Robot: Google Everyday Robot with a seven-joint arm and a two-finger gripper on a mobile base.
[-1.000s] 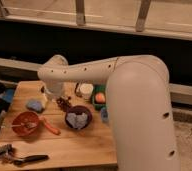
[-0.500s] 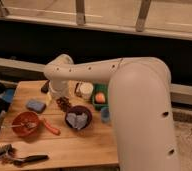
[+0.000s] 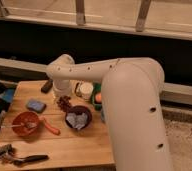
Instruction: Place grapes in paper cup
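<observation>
The grapes (image 3: 65,103), a small dark reddish bunch, lie on the wooden table (image 3: 74,150) between the blue sponge and the dark bowl. My gripper (image 3: 63,95) hangs straight down from the white wrist, above the bunch and well clear of it. It stands open, and the grapes still rest on the wood. The paper cup (image 3: 85,90), short and cream-white, stands upright a little to the right of and behind the gripper. My big white arm reaches in from the right and hides the table's right side.
A dark purple bowl (image 3: 79,118) holding something pale and crumpled sits right of the grapes. An orange fruit (image 3: 97,97) lies beside the cup. To the left are a blue sponge (image 3: 35,105), a red bowl (image 3: 25,123), an orange stick (image 3: 51,127) and a black tool (image 3: 19,159).
My wrist and gripper have shifted slightly right and down, closer to the grapes. Nothing on the table has moved.
</observation>
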